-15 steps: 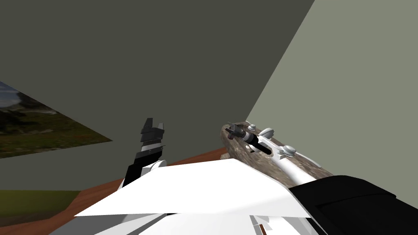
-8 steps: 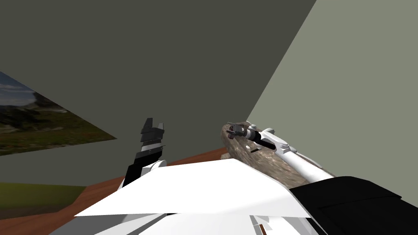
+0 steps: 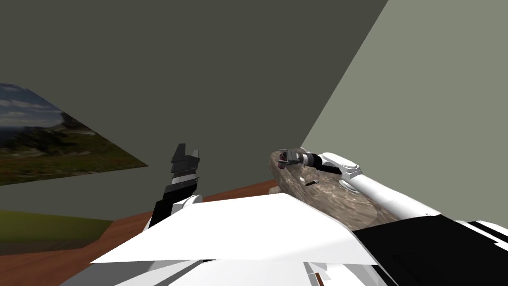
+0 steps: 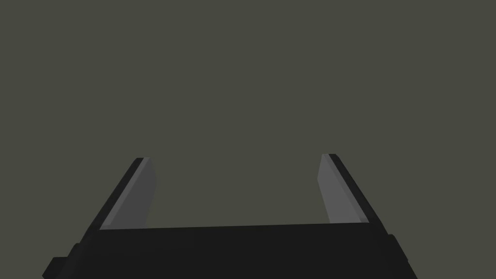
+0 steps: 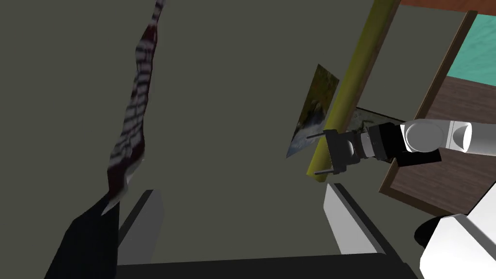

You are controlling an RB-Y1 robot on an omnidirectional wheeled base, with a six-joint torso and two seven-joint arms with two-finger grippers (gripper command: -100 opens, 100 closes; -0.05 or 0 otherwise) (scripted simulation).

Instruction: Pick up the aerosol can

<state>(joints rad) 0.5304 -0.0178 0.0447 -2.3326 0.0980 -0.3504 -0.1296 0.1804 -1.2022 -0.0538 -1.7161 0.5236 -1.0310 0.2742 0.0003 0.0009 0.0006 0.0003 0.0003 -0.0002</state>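
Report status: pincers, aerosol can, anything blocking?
Left pincer open, raised. Right pincer open over round stone-patterned table. Dark red-and-white striped thing, likely the can, beside it, outside its gap. No obstruction seen.

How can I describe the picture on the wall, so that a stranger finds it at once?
Start at the large dark grey-green wall ahead. At its left end is a landscape picture. It alone shows cloudy sky over green-brown hills; the wall around it is plain.

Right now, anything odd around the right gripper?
A wavy, dark red and white striped strip stands just outside one finger of the open right gripper, not between the fingers. I cannot tell what it is.
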